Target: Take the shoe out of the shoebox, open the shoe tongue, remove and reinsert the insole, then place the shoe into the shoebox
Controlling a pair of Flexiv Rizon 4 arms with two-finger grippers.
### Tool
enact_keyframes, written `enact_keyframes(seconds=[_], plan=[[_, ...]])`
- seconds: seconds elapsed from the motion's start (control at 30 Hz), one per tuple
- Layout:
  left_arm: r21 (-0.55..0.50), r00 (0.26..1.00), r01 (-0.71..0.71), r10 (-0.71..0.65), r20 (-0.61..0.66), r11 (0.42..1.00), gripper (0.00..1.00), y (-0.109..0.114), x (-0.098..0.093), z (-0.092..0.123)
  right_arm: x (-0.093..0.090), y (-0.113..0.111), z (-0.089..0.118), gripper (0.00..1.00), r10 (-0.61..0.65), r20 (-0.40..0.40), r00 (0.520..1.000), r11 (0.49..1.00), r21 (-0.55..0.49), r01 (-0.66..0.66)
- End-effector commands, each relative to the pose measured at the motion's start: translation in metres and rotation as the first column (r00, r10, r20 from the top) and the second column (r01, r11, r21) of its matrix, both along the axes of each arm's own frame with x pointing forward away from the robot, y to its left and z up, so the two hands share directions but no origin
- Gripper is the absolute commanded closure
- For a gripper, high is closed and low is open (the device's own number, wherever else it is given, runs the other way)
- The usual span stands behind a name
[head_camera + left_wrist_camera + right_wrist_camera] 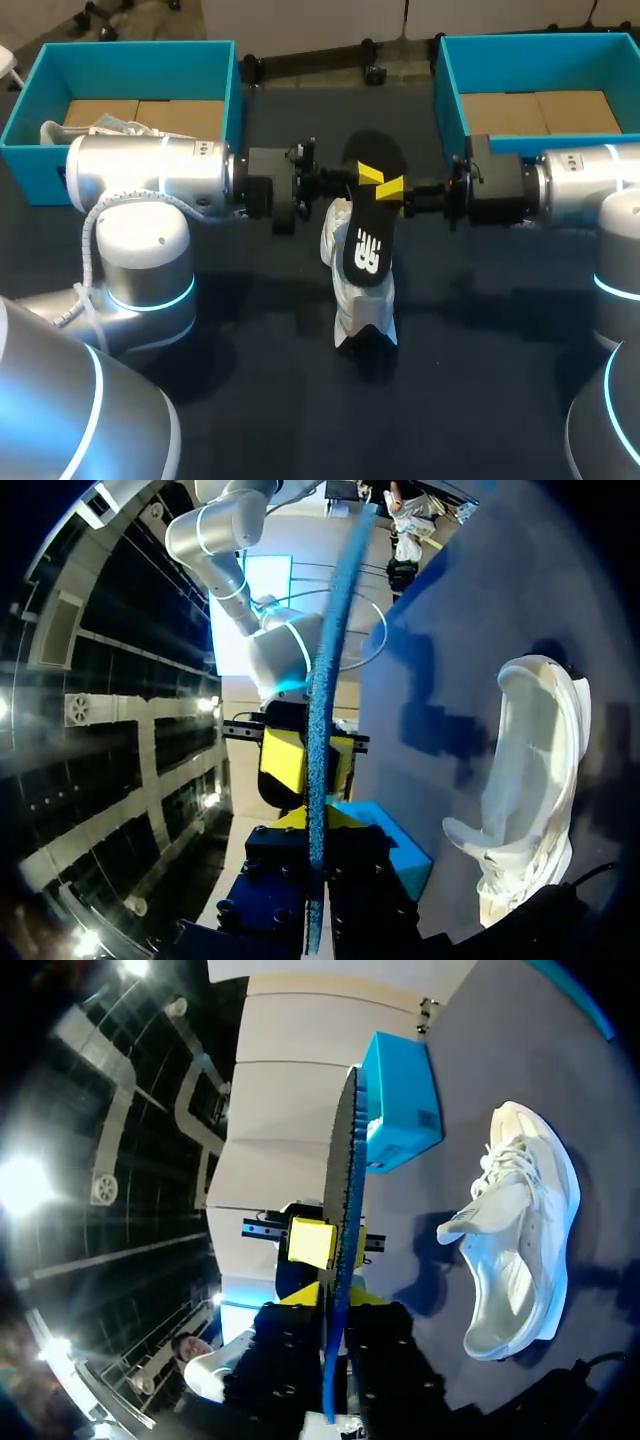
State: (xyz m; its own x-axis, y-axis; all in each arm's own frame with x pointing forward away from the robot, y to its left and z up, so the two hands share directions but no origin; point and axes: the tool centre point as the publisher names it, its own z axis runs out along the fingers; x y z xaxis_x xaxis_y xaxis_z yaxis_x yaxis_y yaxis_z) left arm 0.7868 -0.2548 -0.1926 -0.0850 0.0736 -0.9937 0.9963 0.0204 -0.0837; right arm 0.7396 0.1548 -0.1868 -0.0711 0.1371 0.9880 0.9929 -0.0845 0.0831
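The dark table (pixel 250 400) carries everything here. My left arm (pixel 150 175) comes in from its side and my right arm (pixel 580 185) from the other. Both lie low and level over the table, and they meet near its middle.

Two teal shoeboxes stand open at the far edge. The left shoebox (pixel 140 55) sits behind my left arm, with a brown cardboard floor and something white in its near corner that I cannot make out. The right shoebox (pixel 530 60) sits behind my right arm and shows only its cardboard floor.

The white shoe (pixel 355 310) lies on the table below where my arms meet, well apart from both boxes. In the right wrist view the shoe (pixel 520 1240) lies with its laces and opening showing, on the table off to one side of my fingers.

The insole (pixel 368 245) is out of the shoe and held above it, its black face with a white mark turned upward and its far end reaching past my fingertips toward the table's back edge. From each wrist I see it edge-on as a thin blue strip (pixel 322 730) running straight out between my own fingers.

My left fingers (pixel 368 174) pinch one long edge of the insole and my right fingers (pixel 392 190) pinch the opposite edge. The yellow tips nearly touch across it.
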Motion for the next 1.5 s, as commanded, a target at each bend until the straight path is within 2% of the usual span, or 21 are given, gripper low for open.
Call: enact_keyframes(seconds=[0.03, 0.2, 0.47, 0.67, 0.83, 0.93, 1.5], plan=[[0.004, 1.0, 0.001, -0.001, -0.001, 1.0, 1.0, 0.0, 0.0, -0.001, -0.01, -0.012, 0.004, 0.0, -0.024, 0.009, 1.0, 0.999, -0.028, 0.025], [0.004, 0.999, 0.025, -0.025, -0.032, 1.0, 1.0, 0.002, -0.003, -0.002, -0.015, -0.029, 0.006, 0.0, -0.037, 0.078, 0.996, 0.996, -0.078, 0.043], [0.004, 0.994, 0.049, -0.049, -0.097, 0.999, 1.0, 0.004, -0.014, -0.003, -0.014, -0.046, 0.016, 0.0, -0.04, 0.318, 0.947, 0.986, -0.144, 0.09], [-0.005, 0.988, 0.047, -0.047, -0.148, 0.999, 1.0, 0.005, -0.018, -0.006, -0.011, -0.049, 0.022, 0.0, 0.049, 0.389, 0.92, 0.965, -0.255, 0.056], [-0.01, 0.986, 0.04, -0.041, -0.16, 0.999, 1.0, 0.004, -0.02, -0.006, -0.011, -0.053, 0.028, 0.0, 0.097, 0.481, 0.871, 0.953, -0.297, 0.058], [-0.021, 0.981, 0.036, -0.04, -0.189, 0.999, 1.0, 0.003, -0.022, -0.005, -0.012, -0.054, 0.033, 0.0, 0.157, 0.551, 0.82, 0.932, -0.358, 0.062], [-0.02, 0.979, 0.029, -0.032, -0.201, 0.999, 1.0, 0.002, -0.024, -0.005, -0.013, -0.054, 0.034, 0.0, 0.168, 0.559, 0.812, 0.93, -0.364, 0.058]])
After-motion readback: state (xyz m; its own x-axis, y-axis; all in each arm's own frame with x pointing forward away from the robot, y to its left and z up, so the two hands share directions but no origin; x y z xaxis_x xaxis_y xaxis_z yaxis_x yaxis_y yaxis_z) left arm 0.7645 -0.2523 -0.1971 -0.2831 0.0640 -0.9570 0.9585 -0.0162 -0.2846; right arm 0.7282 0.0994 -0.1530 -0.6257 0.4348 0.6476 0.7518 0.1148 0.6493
